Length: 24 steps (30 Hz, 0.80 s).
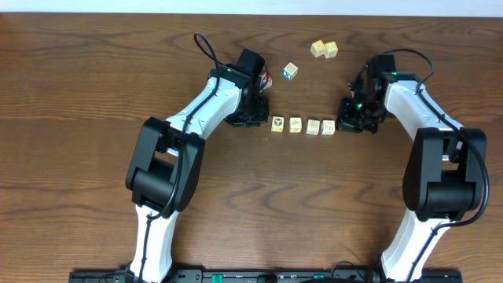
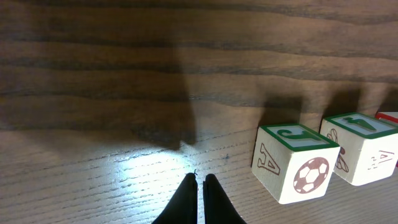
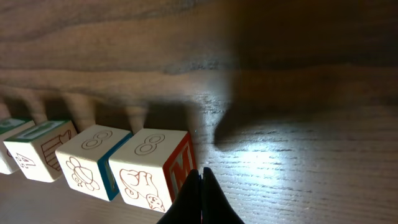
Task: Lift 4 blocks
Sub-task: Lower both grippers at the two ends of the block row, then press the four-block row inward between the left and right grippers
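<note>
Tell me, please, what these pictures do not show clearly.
- Overhead: prints on the four blocks are too small to read.
- Overhead: a red-and-white object is mostly hidden behind the left arm.
- Left wrist: a red-edged block is cut by the right edge.
- Right wrist: the farthest block is cut by the left edge.

blocks (image 1: 295, 124) in a row on table (image 1: 78, 94), other cubes (image 1: 324, 49) behind

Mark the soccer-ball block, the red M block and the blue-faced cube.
soccer-ball block (image 2: 308, 174): left wrist view, ball face.
red M block (image 3: 148, 149): right wrist view, top face.
blue-faced cube (image 1: 291, 71): overhead view, top face.
</note>
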Tool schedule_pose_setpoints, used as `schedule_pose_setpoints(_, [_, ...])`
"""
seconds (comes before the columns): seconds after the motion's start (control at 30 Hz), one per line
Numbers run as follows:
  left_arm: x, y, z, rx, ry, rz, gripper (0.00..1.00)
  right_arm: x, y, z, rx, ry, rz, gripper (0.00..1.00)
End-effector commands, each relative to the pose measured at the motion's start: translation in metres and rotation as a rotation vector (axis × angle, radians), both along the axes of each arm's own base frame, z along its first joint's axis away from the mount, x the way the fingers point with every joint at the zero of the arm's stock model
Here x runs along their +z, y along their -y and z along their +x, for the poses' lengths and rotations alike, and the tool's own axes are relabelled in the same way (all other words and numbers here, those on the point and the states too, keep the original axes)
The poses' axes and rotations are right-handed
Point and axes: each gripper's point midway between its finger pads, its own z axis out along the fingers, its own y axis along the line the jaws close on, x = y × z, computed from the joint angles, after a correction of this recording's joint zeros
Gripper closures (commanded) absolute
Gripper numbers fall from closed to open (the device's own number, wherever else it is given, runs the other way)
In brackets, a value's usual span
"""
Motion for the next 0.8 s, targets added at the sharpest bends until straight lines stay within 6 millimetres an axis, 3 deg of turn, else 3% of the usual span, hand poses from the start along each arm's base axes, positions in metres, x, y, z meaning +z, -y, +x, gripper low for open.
schedule_pose_setpoints(0.0, [-0.001,0.0,-0.003,-0.008,-0.005,0.005,0.93,0.002,0.008,0.003,-0.024,0.013,0.009,0.99])
schedule_pose_setpoints(0.2, [0.006,0.017,-0.003,-0.052,-0.005,-0.096,0.93,0.001,0.015,0.003,-0.035,0.012,0.015,0.99])
schedule_pose_setpoints(0.77, [0.002,0.02,-0.005,-0.056,-0.014,-0.099,0.93,-0.001,0.006,-0.004,-0.022,-0.001,0.064,0.99])
